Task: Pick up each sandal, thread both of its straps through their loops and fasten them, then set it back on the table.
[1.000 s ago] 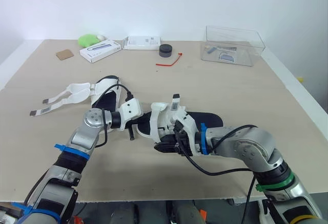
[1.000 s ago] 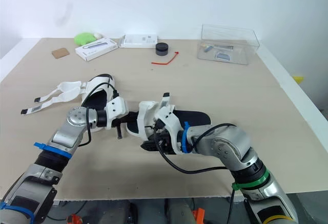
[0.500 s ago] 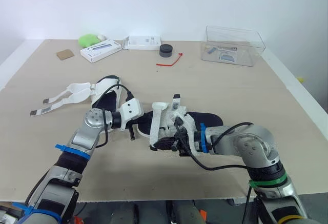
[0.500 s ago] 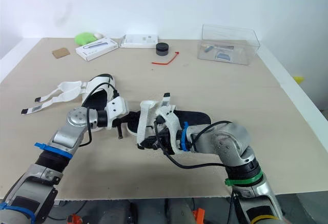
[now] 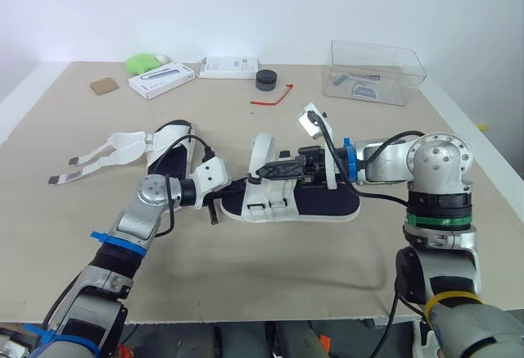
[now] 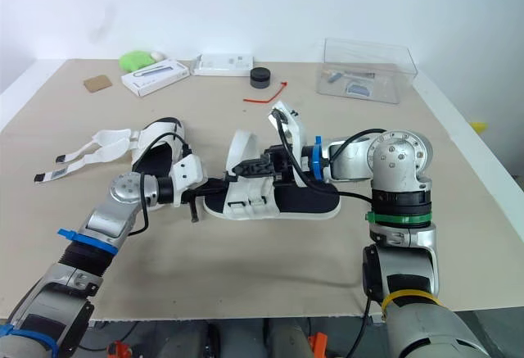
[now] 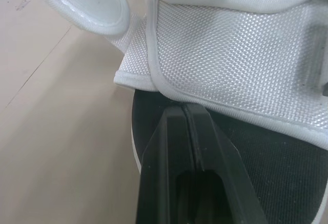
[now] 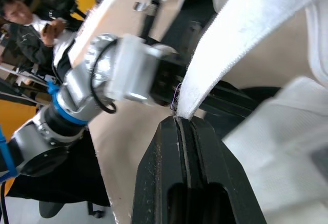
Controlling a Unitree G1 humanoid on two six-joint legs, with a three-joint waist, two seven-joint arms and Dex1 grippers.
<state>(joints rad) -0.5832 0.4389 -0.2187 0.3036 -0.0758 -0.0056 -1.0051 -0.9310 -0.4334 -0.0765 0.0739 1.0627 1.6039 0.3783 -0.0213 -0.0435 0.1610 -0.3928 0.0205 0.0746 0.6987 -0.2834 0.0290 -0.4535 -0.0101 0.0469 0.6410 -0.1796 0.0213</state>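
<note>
Bare beige bench (image 5: 270, 276) open along near edge and right side, black-soled white-strapped sandal (image 5: 319, 202) mid-bench flanked by left end effector (image 5: 239, 184) and right end effector (image 5: 255, 175), second white sandal (image 5: 135, 147) at left, clear plastic box (image 5: 375, 71) and white cartons (image 5: 161, 80) along far edge

Sandal (image 7: 230, 49) upper: white woven cloth, coarse mesh weave, smooth rolled edging. Footbed (image 7: 287, 172) black, fine-grained, matt. Strap (image 8: 241, 34) white webbing, fuzzy-edged, maybe hook-and-loop. Left gripper (image 7: 185, 112) matt black plastic, smooth. Right gripper (image 8: 180, 122) same finish, slight sheen. Table (image 5: 246, 268) beige, matt, smooth. Box (image 5: 393, 56) clear glossy plastic.
</note>
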